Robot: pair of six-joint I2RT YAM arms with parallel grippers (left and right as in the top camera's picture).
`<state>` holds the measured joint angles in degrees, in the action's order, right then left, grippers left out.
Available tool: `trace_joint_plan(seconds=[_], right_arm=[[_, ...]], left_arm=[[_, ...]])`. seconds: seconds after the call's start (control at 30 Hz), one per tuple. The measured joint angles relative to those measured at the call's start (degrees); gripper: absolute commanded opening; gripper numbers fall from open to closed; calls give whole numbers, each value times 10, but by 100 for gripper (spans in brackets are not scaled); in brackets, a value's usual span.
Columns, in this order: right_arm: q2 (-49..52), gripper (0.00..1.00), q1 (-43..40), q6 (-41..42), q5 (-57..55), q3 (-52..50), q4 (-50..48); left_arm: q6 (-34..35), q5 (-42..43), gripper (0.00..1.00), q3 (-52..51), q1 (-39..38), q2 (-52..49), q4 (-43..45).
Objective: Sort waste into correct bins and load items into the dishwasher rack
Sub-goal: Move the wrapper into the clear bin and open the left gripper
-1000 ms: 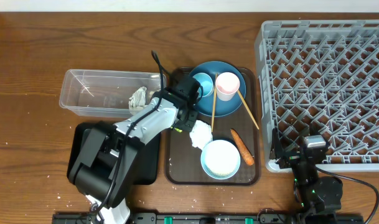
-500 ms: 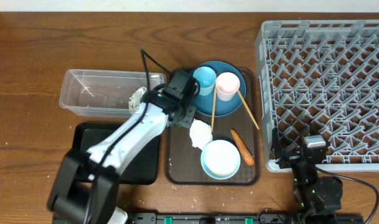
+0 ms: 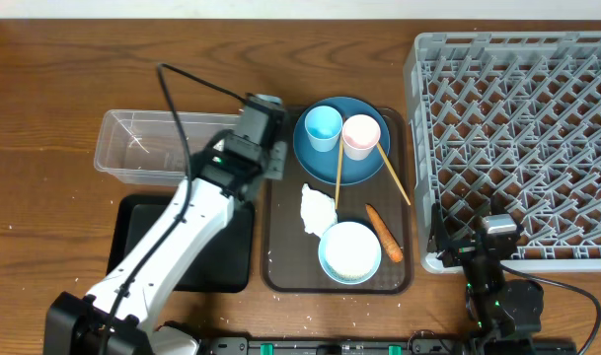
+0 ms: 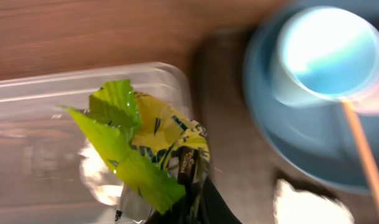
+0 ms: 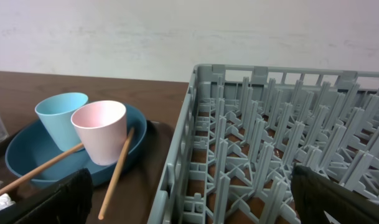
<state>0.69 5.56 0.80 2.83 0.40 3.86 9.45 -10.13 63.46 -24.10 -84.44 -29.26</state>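
My left gripper (image 4: 190,202) is shut on the green-yellow wrapper (image 4: 142,140), which hangs over the right end of the clear tub (image 4: 40,118). Overhead, this gripper (image 3: 267,156) sits between the clear tub (image 3: 147,148) and the dark blue plate (image 3: 347,166). On the plate stand a light blue cup (image 3: 323,126) and a pink cup (image 3: 360,135), with two chopsticks (image 3: 338,176) leaning off it. Crumpled white paper (image 3: 317,209), a carrot (image 3: 385,233) and a pale blue bowl (image 3: 349,251) lie on the brown tray (image 3: 280,271). My right gripper (image 5: 195,199) stands open at the grey rack (image 5: 282,143).
The black tray (image 3: 132,222) lies below the clear tub, partly covered by my left arm. The grey rack (image 3: 517,128) fills the right side of the table. A few white grains dot the wood near the front left edge.
My left gripper has risen off the brown tray and swung left and back to the clear tub's right end, carrying the wrapper. The right arm has not moved.
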Motion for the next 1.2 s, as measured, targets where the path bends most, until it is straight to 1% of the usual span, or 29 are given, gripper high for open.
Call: trace_joint_plan(seconds=[0.1,0.3,0.47,0.6,0.73,0.77,0.8,0.87,1.0,1.1,1.2], right_arm=[[0,99,0,0,0,0,0],[0,99,0,0,0,0,0],[0,99,0,0,0,0,0],[0,99,0,0,0,0,0],[0,99,0,0,0,0,0],[0,99,0,0,0,0,0],[0,99,0,0,0,0,0],[0,99,0,0,0,0,0],[0,99,0,0,0,0,0],[0,99,0,0,0,0,0],[0,99,0,0,0,0,0]], left_arm=[[15,-10,13,0,35,-5,10],[39,-21,13,0,106,-21,12],[58,-21,13,0,150,-24,12],[71,-21,13,0,173,-24,12],[76,-21,14,0,179,-24,12],[77,-21,17,0,179,-24,12],[77,-21,24,0,179,-25,12],[79,-21,35,0,179,-30,12],[87,-21,46,0,179,-52,12],[87,-12,48,0,179,-59,1],[89,23,48,0,179,-49,-28]])
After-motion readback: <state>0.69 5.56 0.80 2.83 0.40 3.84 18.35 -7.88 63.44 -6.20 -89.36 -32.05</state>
